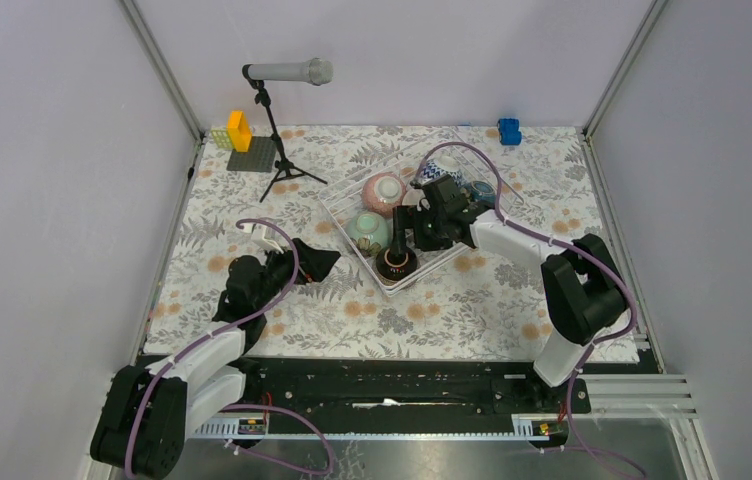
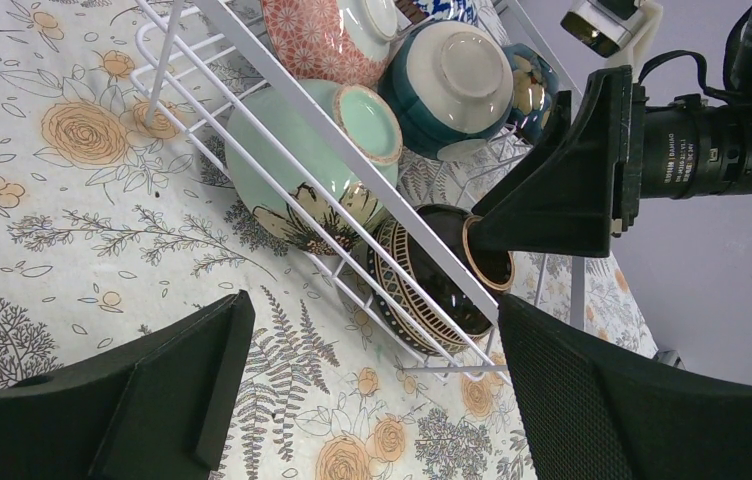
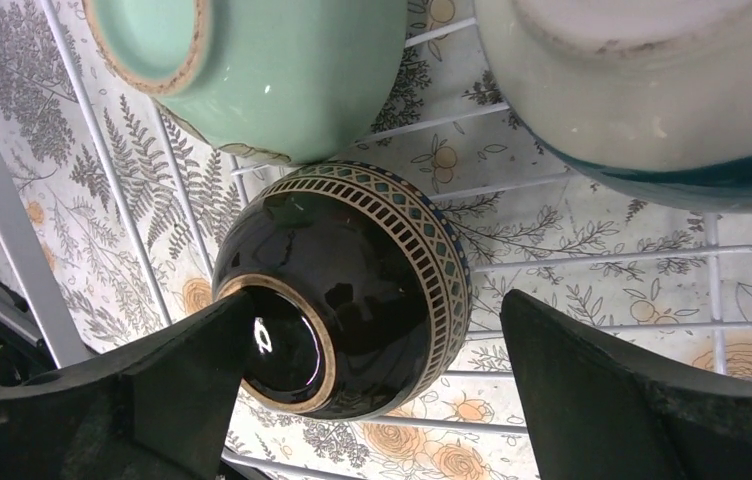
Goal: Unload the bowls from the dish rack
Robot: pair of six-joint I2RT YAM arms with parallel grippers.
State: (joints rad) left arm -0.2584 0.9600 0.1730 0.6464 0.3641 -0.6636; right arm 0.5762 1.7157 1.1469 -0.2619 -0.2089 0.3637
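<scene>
The white wire dish rack [image 1: 347, 212] holds several bowls. The dark brown bowl [image 3: 352, 290] lies on its side at the near corner. My right gripper [image 3: 372, 370] is open and straddles it: one finger [image 3: 162, 380] is at its gold foot ring, the other stands apart from it. The mint green bowl [image 3: 272, 70] and the teal bowl with a white base [image 3: 642, 80] lie just beyond. A pink bowl [image 1: 384, 190] sits farther back. My left gripper [image 2: 372, 390] is open and empty over the cloth, just outside the rack [image 2: 282, 75], facing the dark brown bowl [image 2: 422, 285].
A microphone [image 1: 290, 72] on a black tripod [image 1: 282, 165] stands at the back left, beside a grey baseplate [image 1: 255, 158] with a yellow block [image 1: 240, 130]. A blue block [image 1: 509, 130] lies at the back right. Walls enclose the floral tablecloth.
</scene>
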